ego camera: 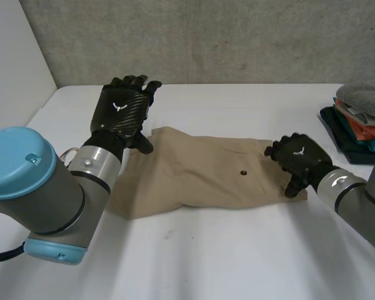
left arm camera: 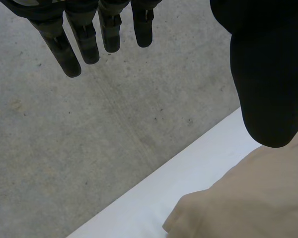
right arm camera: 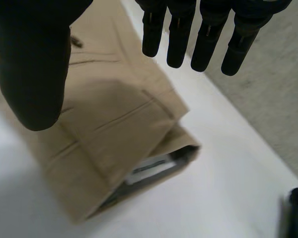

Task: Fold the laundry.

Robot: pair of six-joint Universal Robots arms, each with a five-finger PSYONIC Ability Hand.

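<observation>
While trousers (ego camera: 200, 172) lie lengthwise, the left hand (ego camera: 120, 109) and right hand (ego camera: 298, 157) hover open, empty. Next move probably: grip the waistband (right arm camera: 154, 171), fold across.

Head camera sits high behind and between the arms, looking down across the white table (ego camera: 237, 250) to the concrete wall (ego camera: 237, 37). Left wrist camera peers along the left hand (left arm camera: 268, 74) at that wall and the table's far edge. Right wrist camera looks down past the right hand (right arm camera: 35, 64), close over the tan trousers (right arm camera: 114, 129), which all three views share.
</observation>
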